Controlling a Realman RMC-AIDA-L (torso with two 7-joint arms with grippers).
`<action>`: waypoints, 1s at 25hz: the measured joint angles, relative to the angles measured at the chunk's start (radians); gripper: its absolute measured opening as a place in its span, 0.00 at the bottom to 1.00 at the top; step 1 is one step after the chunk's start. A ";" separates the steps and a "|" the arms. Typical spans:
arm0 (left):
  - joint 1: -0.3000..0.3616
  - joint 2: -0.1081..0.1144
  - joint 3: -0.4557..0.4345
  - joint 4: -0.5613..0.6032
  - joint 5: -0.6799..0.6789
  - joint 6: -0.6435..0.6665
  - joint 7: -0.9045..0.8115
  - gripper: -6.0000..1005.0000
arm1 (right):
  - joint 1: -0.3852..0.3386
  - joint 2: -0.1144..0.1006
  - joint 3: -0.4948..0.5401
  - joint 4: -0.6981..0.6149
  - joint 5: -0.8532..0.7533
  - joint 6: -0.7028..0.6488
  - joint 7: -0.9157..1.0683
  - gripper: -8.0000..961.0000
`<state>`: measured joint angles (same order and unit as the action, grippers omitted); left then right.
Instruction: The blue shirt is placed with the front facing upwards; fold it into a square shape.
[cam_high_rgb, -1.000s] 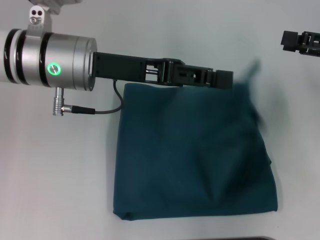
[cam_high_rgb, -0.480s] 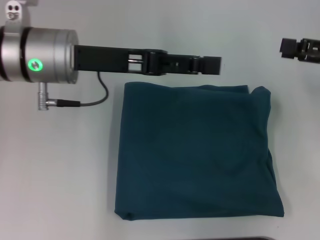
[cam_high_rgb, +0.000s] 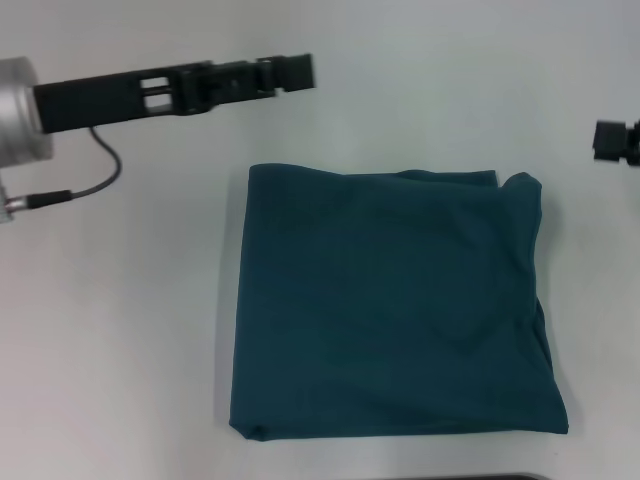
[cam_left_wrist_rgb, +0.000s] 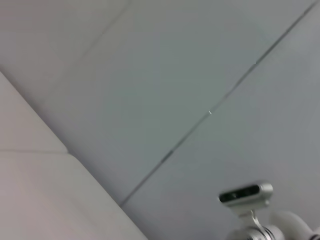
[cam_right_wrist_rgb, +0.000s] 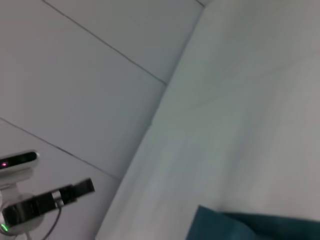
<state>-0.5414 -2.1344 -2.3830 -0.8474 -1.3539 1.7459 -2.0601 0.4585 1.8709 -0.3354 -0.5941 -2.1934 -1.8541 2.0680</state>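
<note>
Left gripper (cam_high_rgb: 295, 70) has pulled back toward the robot's left and away from the shirt (cam_high_rgb: 390, 305): half a second ago its tip hung just past the cloth's far edge near the middle, and now it sits well clear of that edge, off the far-left corner. More of its arm has left the head view too, with only a sliver of the silver wrist and its cable showing. Whether its fingers are open or closed cannot be told; nothing is seen in them. Right gripper (cam_high_rgb: 612, 140) has also drawn outward, now only a dark stub at the right border, well apart from the shirt; its state cannot be told either. The shirt lies flat on the white table (cam_high_rgb: 120, 330) as a roughly square fold, plain teal side up, unchanged since the earlier frame, with a small bunched corner at the far right.
</note>
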 joint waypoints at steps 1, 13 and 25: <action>0.008 0.001 -0.006 0.000 0.000 0.001 0.008 0.97 | -0.005 -0.002 -0.013 0.000 -0.001 0.005 0.009 0.78; 0.050 0.006 -0.029 0.050 0.009 -0.013 0.080 0.96 | 0.012 0.020 -0.086 0.012 -0.045 0.051 0.046 0.78; 0.045 0.006 -0.021 0.077 0.010 -0.046 0.099 0.96 | 0.112 0.094 -0.152 0.029 -0.045 0.124 0.043 0.78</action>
<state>-0.4960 -2.1280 -2.4041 -0.7703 -1.3436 1.6997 -1.9607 0.5709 1.9650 -0.4874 -0.5649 -2.2380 -1.7299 2.1105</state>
